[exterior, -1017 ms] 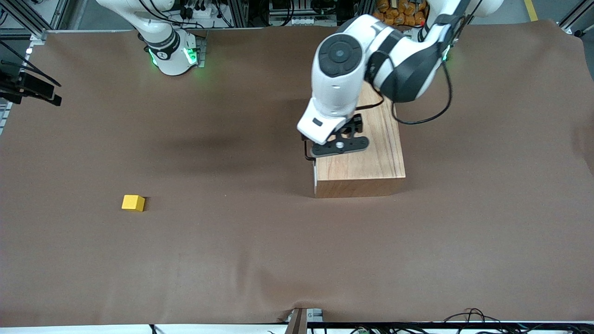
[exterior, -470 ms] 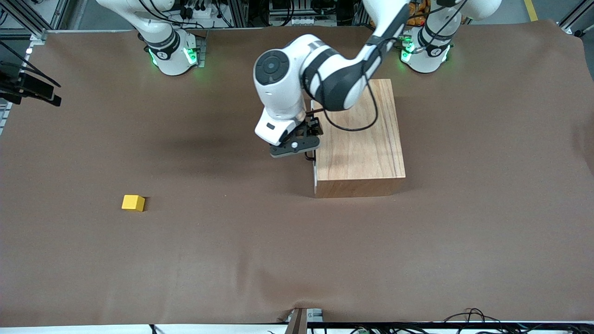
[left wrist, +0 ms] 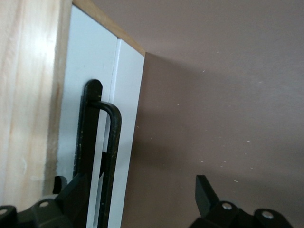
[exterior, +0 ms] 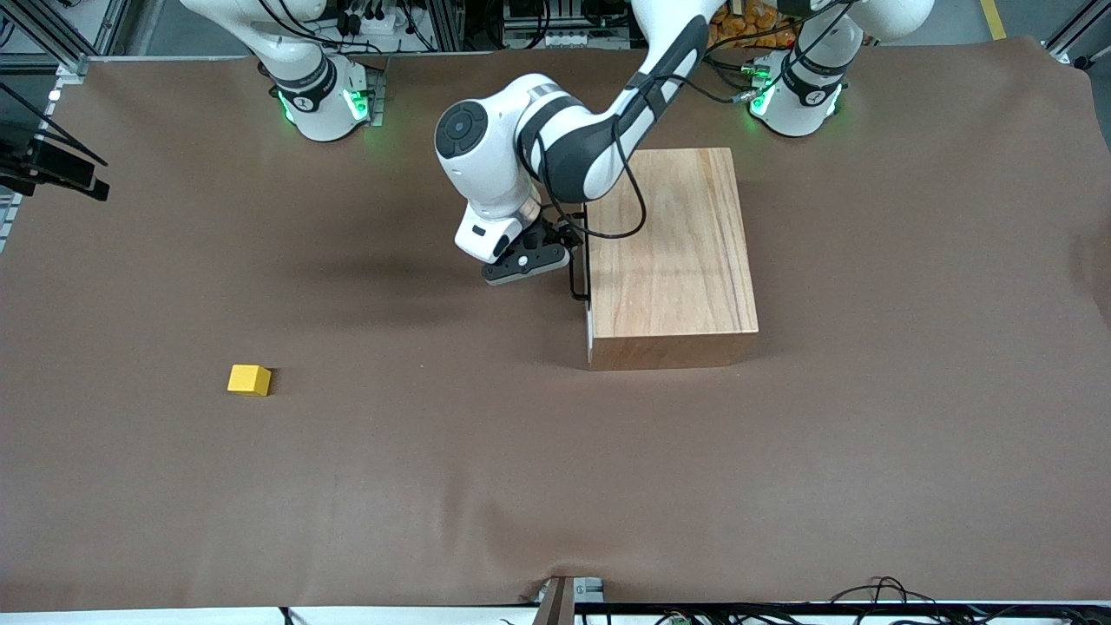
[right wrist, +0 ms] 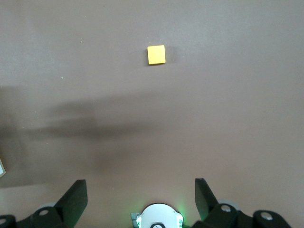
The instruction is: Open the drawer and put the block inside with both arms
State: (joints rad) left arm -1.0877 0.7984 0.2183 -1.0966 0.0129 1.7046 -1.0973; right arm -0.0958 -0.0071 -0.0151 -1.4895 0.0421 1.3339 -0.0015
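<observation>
The block (exterior: 249,379) lies alone on the brown desk (exterior: 434,486), toward the right arm's end and nearer the front camera than everything else; no pincer touches it. In the right wrist view it (right wrist: 156,54) shows as a small yellow square on bare cloth, well apart from that arm's fingers.

Farther from the camera, toward the left arm's end, stands the wooden box (exterior: 673,252). The drawer (left wrist: 107,123) is shut: its white front sits flush in the box face that looks toward the right arm's end, and the black handle (exterior: 576,279) stands out from it.

The left arm (exterior: 555,148) reaches from its base across the box top and bends down in front of the drawer. The left pincer (exterior: 555,252) is still up near the height of the box top, in front of the white panel, its fingers spread wide. The left wrist view shows one finger (left wrist: 76,197) at the handle (left wrist: 111,142), right by the panel, and the other finger (left wrist: 205,194) out over the desk; whether the first one touches the bar is unclear. Nothing is gripped.

Farthest back, the right arm (exterior: 304,78) waits at its green-lit base. The right pincer (right wrist: 140,199) hangs high over the desk, released and holding nothing.
</observation>
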